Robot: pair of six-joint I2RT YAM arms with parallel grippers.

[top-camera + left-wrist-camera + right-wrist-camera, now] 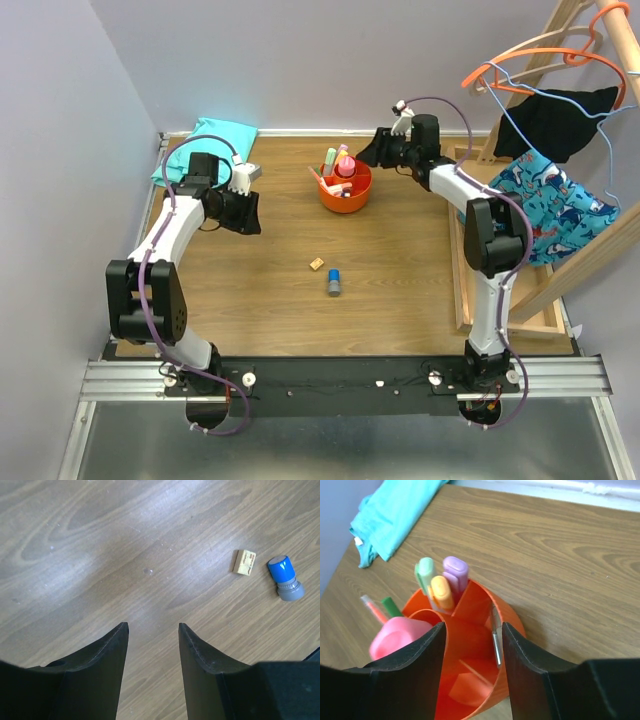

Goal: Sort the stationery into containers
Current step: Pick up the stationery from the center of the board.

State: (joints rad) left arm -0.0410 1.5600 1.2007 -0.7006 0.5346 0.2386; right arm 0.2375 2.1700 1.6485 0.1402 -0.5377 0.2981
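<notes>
blue-grey cylinder (334,281) lies flat, axis 12-6, blue cap toward 12, smooth plastic. left gripper (153,630), right gripper (473,627): jaws released, empty.

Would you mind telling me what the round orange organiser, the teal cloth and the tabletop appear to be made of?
Organiser: probably moulded plastic, smooth and slightly glossy, with thin even walls.
Teal cloth: soft matte fabric, judging by its folds and rumpled edge.
Tabletop: wood or wood-look laminate; visible grain under a soft sheen.
</notes>
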